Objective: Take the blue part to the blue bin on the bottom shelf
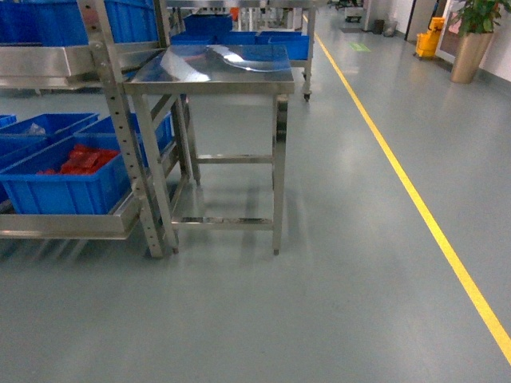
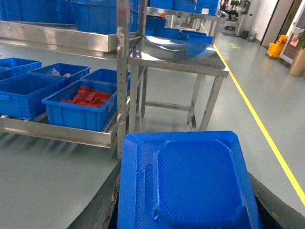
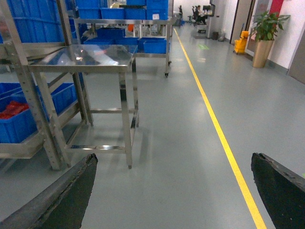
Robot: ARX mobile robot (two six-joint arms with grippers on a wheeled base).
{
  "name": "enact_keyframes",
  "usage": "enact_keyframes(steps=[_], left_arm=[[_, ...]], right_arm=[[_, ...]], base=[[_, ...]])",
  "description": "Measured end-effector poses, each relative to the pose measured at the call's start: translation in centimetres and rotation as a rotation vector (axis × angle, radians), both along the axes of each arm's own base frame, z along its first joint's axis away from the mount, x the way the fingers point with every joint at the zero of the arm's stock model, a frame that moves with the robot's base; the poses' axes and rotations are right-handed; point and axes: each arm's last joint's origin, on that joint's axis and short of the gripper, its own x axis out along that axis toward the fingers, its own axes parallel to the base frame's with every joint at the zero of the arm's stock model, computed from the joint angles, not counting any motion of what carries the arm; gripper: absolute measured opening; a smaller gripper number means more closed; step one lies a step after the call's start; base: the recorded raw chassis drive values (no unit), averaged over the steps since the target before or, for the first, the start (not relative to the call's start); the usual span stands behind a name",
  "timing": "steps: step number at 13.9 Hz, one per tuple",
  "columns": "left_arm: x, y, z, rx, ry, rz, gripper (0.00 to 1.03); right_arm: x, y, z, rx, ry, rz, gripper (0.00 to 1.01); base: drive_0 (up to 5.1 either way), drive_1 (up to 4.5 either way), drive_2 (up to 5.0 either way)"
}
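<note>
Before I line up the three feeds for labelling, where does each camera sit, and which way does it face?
Head: high on the robot, slanting down at the stainless-steel table and grey floor; no robot body shows.
Left wrist: on the left arm, facing the rack and the blue crate of red bags; a blue ribbed plastic piece fills the foreground where the left gripper would be.
Right wrist: on the right arm, facing down the aisle; the open right gripper frames the bottom.
All three share the steel table and the yellow floor line.
</note>
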Motion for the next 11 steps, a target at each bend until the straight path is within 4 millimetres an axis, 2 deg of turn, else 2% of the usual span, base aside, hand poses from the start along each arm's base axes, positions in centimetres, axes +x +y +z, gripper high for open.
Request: enact_keyframes(steps=[11], left_arm=[[0.01, 0.0, -0.02, 0.001, 0.003, 0.0, 0.43]], right_arm=[[0.0, 0.0, 0.0, 0.0, 0.0, 0.0, 0.98]], base=[[0.0, 4.32, -4.3]])
